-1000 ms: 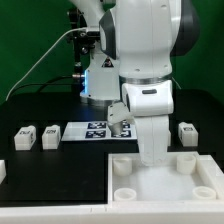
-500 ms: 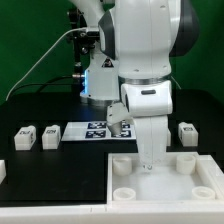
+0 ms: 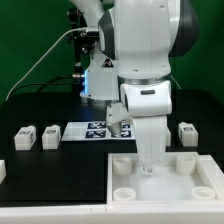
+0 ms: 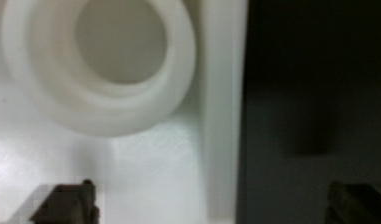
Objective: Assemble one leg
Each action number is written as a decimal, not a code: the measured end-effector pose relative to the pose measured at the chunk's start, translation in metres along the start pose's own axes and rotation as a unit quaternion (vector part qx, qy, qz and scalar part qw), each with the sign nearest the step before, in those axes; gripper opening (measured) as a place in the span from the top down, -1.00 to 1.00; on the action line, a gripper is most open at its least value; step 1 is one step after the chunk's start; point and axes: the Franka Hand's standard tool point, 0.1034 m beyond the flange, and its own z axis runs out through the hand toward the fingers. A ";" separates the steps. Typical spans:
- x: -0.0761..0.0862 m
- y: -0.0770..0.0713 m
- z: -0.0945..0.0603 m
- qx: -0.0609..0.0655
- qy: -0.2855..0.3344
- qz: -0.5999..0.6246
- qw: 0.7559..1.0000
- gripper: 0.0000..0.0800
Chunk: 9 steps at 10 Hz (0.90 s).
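Wrist view: gripper [image 4: 208, 200] wide, empty. It hovers beside the tray's [image 3: 165, 195] socket [image 4: 116, 50] at the desk's front edge, which I judge is for alignment.

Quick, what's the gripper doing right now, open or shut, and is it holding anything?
Gripper: open, fingers wide apart, holding nothing, above the white tray piece.

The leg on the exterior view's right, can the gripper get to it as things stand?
Probably yes. The leg stands alone on the black table with nothing over it; the open gripper, low over the white tray, would only need to lift and cross.
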 end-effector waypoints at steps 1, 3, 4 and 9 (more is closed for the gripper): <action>0.000 0.000 0.000 0.000 0.000 0.000 1.000 -0.62; -0.001 0.000 -0.002 -0.001 0.000 0.003 1.000 -0.62; -0.001 0.002 -0.015 -0.007 -0.003 0.014 1.000 -0.62; 0.045 -0.026 -0.044 -0.012 0.006 0.286 0.958 -0.62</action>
